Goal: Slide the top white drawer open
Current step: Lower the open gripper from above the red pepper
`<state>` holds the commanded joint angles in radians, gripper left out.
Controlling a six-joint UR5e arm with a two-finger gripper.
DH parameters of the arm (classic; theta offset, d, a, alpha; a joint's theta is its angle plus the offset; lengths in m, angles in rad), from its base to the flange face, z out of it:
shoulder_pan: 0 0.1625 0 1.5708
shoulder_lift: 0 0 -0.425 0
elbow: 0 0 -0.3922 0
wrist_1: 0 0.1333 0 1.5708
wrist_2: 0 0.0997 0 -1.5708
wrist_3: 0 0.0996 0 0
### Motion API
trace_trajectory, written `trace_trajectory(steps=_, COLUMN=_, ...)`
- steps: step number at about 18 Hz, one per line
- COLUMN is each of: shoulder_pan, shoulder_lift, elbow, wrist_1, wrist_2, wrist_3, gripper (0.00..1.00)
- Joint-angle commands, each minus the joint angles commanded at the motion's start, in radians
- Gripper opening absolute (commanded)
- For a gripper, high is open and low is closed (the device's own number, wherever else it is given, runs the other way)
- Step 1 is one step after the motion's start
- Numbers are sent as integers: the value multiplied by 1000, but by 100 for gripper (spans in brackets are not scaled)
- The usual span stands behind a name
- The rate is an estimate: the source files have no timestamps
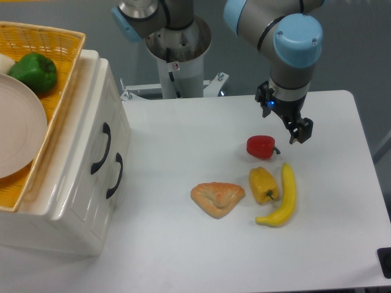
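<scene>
the desk (183,256) is white and takes up most of the view. at its nine o'clock side stands a cream-white cabinet (67,201) with a yellow woven basket (58,46) on top, holding a plate (18,131) and a green pepper (33,72). the top white drawer (91,131) is the upper of the two fronts, closed as far as i can judge, its curved black handle (101,148) facing three o'clock; the lower drawer's handle (115,176) sits just beside it.

the arm comes in from twelve o'clock and its hand (296,131) hangs over the desk at two o'clock, grasping nothing; its fingers are spread.

smaller things lie below it: a banana (284,196), a pastry (217,198), a yellow pepper (263,184) and a red pepper (261,146) just beside the hand.

the step in hand looks like the reach to the upper handle. best to cross toward nine o'clock above the food, hook only the upper handle, and pull straight toward three o'clock. the stretch in front of the cabinet is bare up to the pastry, so the drawer has room; the desk's near edge at six o'clock is close to the cabinet's foot.
</scene>
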<state>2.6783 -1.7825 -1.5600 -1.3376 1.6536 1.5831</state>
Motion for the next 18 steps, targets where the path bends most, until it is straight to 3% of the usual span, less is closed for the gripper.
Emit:
trace_trajectory(steps=8, shoulder_pan=-17, shoulder_lift=-6, elbow=-8, wrist_1=-6, wrist_2=2, wrist_3=-5, gripper=100)
trace_trajectory(steps=13, shoulder_pan=-15, shoulder_lift=8, elbow=-61, wrist_1=-8, wrist_2=0, wrist_3=-23, gripper=100)
trace_trajectory(steps=16, shoulder_pan=-20, shoulder_lift=20, elbow=-71, wrist_1=-5, wrist_2=-24, wrist_3=-206, gripper=100)
trace_trajectory(steps=18, shoulder_pan=-34, shoulder_lift=23, elbow=-71, wrist_1=-2, wrist_2=-64, wrist_3=-247, gripper=100)
